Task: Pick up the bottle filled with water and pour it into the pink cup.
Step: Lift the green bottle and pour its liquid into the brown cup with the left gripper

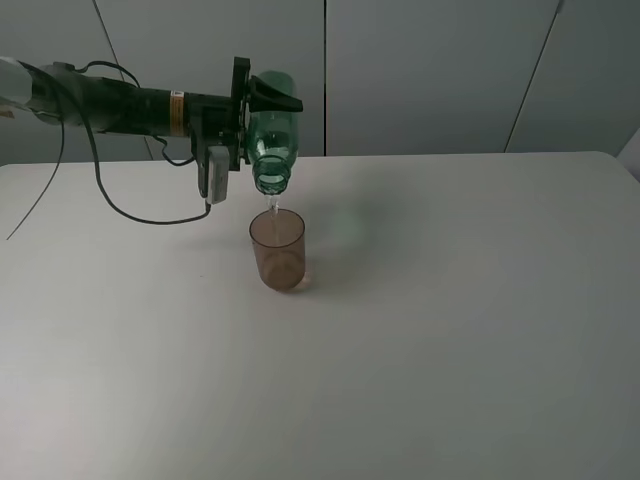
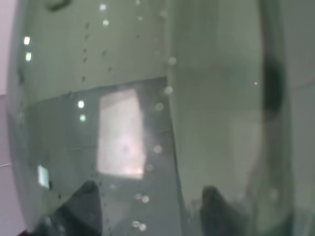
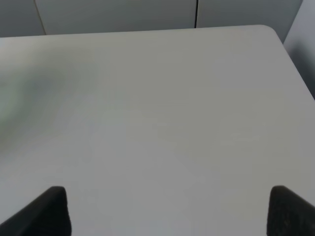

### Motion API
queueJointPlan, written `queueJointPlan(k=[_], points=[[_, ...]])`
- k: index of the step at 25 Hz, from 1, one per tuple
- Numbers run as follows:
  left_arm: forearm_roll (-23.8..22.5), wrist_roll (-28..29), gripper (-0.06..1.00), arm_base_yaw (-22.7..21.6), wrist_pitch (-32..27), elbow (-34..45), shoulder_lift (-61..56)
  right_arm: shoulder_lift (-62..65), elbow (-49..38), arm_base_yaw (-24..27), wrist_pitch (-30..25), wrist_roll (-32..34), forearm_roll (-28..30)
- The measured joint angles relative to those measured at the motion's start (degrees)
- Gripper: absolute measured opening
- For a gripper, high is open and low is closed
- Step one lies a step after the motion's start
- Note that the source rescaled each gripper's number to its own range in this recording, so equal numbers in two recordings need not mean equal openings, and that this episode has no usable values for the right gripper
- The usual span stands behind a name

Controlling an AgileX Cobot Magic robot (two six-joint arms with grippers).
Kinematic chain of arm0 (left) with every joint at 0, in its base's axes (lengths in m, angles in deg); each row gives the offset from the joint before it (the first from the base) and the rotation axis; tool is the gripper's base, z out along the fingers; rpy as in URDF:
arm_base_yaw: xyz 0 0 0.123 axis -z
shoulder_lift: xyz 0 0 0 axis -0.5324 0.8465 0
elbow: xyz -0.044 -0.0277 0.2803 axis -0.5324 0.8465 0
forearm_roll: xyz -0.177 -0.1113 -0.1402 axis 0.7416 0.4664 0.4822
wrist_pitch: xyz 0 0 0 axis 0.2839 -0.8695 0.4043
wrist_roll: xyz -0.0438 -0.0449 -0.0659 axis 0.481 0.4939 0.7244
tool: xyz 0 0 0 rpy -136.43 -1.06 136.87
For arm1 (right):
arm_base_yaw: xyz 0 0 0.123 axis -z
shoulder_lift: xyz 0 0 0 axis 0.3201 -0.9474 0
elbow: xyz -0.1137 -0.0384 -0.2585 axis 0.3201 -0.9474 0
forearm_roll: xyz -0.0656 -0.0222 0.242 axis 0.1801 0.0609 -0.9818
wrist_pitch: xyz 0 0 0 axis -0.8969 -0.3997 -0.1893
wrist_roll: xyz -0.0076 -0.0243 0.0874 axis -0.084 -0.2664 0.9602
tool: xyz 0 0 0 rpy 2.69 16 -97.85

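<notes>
My left gripper (image 1: 262, 105) is shut on the green transparent bottle (image 1: 270, 135) and holds it tipped neck-down over the pink cup (image 1: 277, 250). A thin stream of water runs from the bottle's mouth (image 1: 271, 183) into the cup, which stands upright on the white table (image 1: 450, 320). In the left wrist view the bottle (image 2: 147, 98) fills the frame, with the two dark fingertips (image 2: 86, 201) against it. My right gripper (image 3: 167, 211) is open and empty over bare table, its fingertips (image 3: 47, 211) far apart. It is out of the exterior view.
A black cable (image 1: 130, 212) hangs from the left arm and loops through the air to the wrist camera at the left gripper. Grey wall panels (image 1: 430, 70) stand behind the table's far edge. The table's right corner (image 3: 268, 29) shows in the right wrist view.
</notes>
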Motion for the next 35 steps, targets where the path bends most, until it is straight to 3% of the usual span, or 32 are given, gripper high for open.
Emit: queueJointPlan(k=[35], points=[[2.8,-7.4,0.00,0.9,0.1,-1.2,-0.1,0.0,0.0,0.0,0.0,0.0,0.0]])
